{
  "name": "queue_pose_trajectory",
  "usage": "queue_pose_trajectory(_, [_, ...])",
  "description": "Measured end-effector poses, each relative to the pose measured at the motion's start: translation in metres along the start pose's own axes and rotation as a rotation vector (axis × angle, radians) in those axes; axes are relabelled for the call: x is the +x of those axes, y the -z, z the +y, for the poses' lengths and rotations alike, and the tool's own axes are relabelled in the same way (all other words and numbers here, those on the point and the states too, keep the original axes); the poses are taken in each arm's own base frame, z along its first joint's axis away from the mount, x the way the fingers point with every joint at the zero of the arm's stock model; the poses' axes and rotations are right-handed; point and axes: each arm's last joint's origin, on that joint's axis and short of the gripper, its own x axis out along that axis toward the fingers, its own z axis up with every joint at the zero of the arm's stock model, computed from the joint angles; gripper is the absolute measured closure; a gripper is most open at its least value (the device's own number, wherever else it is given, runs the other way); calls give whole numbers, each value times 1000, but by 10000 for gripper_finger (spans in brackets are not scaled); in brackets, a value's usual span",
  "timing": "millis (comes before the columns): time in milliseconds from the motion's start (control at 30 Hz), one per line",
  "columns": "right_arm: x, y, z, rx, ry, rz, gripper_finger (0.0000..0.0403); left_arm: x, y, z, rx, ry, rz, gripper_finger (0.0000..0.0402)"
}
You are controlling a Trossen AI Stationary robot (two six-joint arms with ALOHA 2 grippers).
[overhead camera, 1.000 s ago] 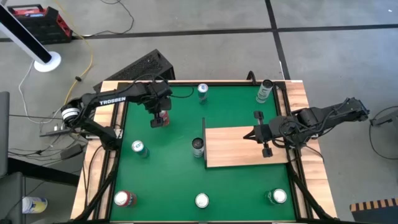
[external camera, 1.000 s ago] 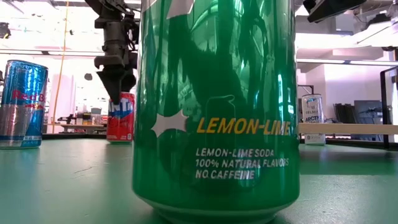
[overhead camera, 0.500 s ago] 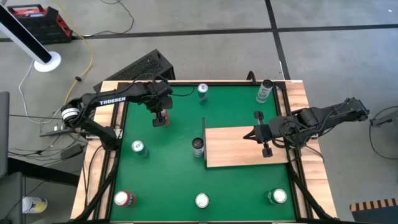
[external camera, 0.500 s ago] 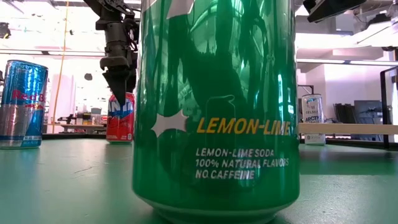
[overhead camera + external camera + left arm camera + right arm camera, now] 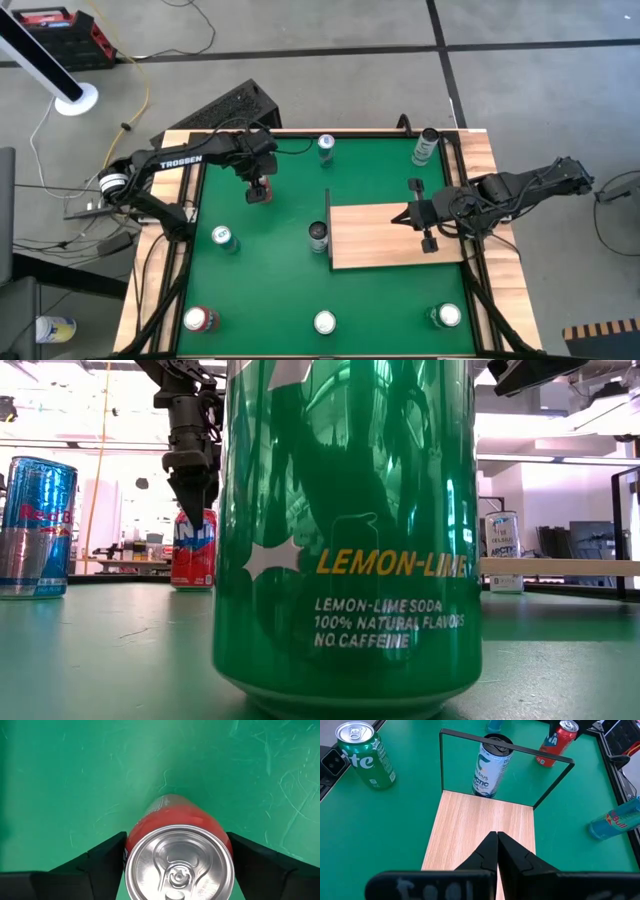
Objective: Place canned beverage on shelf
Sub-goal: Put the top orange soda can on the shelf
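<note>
A red canned beverage (image 5: 260,192) (image 5: 193,550) stands upright on its base on the green tabletop, in the far left part. My left gripper (image 5: 258,184) (image 5: 176,838) comes down over it, one finger on each side. The shelf (image 5: 385,235) (image 5: 480,825) is a light wooden board with a thin dark upright frame (image 5: 505,747) at its left end, and it lies on the table's right half. My right gripper (image 5: 410,217) (image 5: 496,840) hangs shut over the shelf's right part and holds nothing. My left gripper has the red can's upper wall (image 5: 131,845), just below the top rim, between its two fingers (image 5: 107,855), one on each opposite side. The fingers come from above and point steeply down. The can stands upright with its base on the tabletop.
A white-and-black can (image 5: 318,235) (image 5: 491,767) stands against the shelf's framed end. A green can (image 5: 224,238), a blue can (image 5: 326,146), a can at the far right (image 5: 425,146) and three cans along the near edge (image 5: 324,322) dot the table. A large green can (image 5: 350,530) fills the low view.
My left gripper has stayed over the red can and drawn its fingers in against the can's sides. The can has not moved.
</note>
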Motion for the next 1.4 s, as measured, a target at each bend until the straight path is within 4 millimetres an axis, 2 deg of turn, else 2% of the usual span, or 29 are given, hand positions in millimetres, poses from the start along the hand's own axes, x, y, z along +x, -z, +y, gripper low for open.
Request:
queue_pose_trajectory(133, [0,0,0,0,0,0,372,-5,0,0,-16,5,31,107])
queue_pose_trajectory(267, [0,0,0,0,0,0,372,-24,-11,1,-56,0,2,108])
queue_pose_trajectory(433, [0,0,0,-1,0,0,372,-63,-30,-2,-99,-52,-56,109])
queue_pose_trajectory(633, [0,0,0,-8,0,0,372,-119,-56,-10,-113,-115,-252,110])
queue_pose_trajectory(733, [0,0,0,-8,0,-1,372,-138,-72,-14,-121,-129,-326,110])
queue_pose_trajectory(933, [0,-1,0,-6,0,-9,372,-147,-122,-27,-67,-113,-391,110])
queue_pose_trajectory(1167, [0,-1,0,-1,-1,-7,372,-145,-175,-42,9,-113,-427,110])
queue_pose_trajectory(1267, [0,1,0,-3,-1,8,372,-136,-187,-49,11,-104,-452,110])
queue_pose_trajectory(1400, [-1,4,0,-10,-3,43,372,-122,-188,-54,21,-66,-401,110])
